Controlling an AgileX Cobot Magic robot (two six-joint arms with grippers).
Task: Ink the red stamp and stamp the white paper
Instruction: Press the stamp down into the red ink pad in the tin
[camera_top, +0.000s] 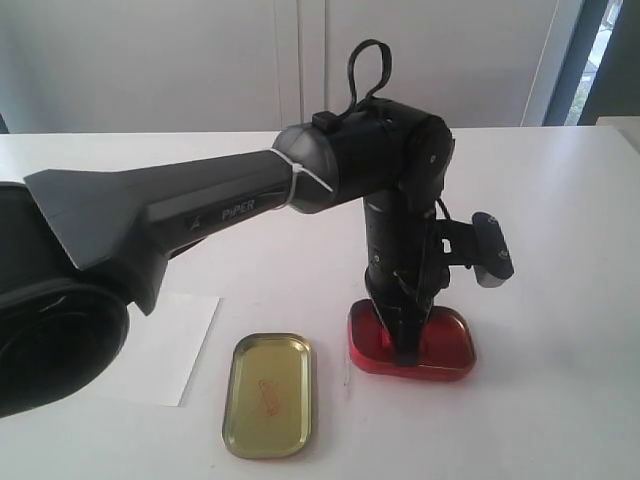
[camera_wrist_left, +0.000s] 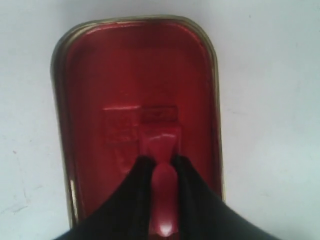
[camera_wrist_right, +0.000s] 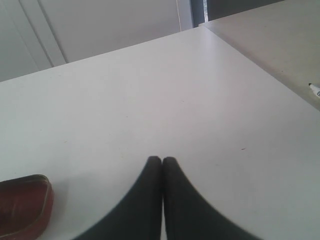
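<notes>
The red stamp (camera_wrist_left: 160, 137), light, stiff, probably slick plastic, seems pressed base-down on the pad of the ink tin (camera_wrist_left: 125, 65), its knobbed handle pinched between the narrowly parted jaws of the left gripper (camera_wrist_left: 161, 161), hemmed in by the tin's rim, with the gold lid (camera_top: 268, 395) beside the tin, the white paper (camera_top: 175, 345) beyond across bare table (camera_top: 560, 200), and the right gripper (camera_wrist_right: 161, 160) closed, empty.

My left gripper (camera_wrist_left: 162, 161) is black. The red stamp (camera_wrist_left: 160, 137) is a glossy red, close in shade to the ink tin (camera_wrist_left: 100, 70), whose deep red pad shows faint square marks inside a gold rim. The tin lid (camera_top: 255, 425) is pale gold with a small red print. The white paper (camera_top: 180, 345) and the desk (camera_top: 560, 180) are plain white. My right gripper (camera_wrist_right: 162, 161) is black too.
</notes>
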